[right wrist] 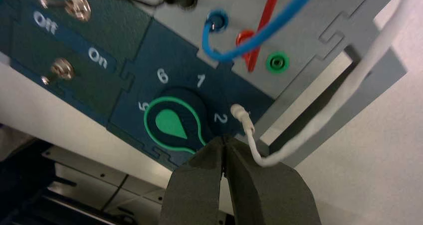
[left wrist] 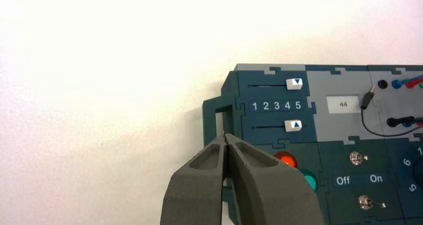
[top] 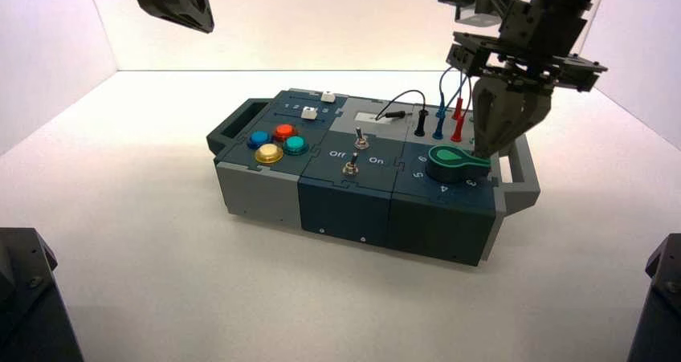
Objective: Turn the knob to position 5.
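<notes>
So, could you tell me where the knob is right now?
In the high view, the green knob sits at the box's right end, right of the "On" lettering, with the right gripper at its pointed end.

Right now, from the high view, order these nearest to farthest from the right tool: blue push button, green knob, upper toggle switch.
1. Green knob, right side of the box, at the right tool
2. Upper toggle switch, mid-box
3. Blue push button, left side

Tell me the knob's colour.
Dark body with a green outline and green teardrop; the knob shows best in the right wrist view.
</notes>
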Robot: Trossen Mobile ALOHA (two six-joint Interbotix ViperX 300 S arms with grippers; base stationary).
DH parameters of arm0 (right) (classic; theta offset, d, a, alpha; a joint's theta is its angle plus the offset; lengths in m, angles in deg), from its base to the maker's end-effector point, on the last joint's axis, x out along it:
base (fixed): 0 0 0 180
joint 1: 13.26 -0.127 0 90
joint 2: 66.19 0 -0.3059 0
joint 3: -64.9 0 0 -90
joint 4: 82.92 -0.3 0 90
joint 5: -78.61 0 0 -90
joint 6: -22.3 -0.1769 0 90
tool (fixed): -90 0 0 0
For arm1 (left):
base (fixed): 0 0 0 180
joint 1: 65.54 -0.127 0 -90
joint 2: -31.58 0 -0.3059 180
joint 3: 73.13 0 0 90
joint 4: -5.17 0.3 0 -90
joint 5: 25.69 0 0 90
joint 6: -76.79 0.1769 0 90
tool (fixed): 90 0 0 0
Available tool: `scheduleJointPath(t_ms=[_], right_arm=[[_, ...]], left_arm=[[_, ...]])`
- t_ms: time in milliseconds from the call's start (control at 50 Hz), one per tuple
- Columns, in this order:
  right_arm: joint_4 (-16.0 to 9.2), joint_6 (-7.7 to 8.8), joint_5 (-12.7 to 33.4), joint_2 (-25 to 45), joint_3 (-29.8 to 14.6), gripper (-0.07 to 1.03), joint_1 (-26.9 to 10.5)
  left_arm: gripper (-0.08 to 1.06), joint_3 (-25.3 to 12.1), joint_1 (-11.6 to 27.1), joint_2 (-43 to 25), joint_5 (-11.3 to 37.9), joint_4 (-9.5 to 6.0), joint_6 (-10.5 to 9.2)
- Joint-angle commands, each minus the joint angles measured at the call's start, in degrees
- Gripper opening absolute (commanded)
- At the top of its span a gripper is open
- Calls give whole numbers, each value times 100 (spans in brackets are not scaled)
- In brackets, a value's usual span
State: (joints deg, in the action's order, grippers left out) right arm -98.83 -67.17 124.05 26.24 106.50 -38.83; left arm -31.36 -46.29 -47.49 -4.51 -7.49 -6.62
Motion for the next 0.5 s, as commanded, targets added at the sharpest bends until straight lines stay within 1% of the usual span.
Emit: scheduleJointPath(t_ms=[20, 180, 500], right_arm=[[-26, 18, 26, -97, -9, -2, -141], [-105, 18, 62, -88, -53, -2, -352], [-272, 18, 88, 18, -123, -2, -598]], left_arm=[[-3, -185, 44, 26, -53, 0, 18], [-3, -185, 44, 18, -53, 9, 18], [-3, -185, 44, 44, -53, 0, 18]])
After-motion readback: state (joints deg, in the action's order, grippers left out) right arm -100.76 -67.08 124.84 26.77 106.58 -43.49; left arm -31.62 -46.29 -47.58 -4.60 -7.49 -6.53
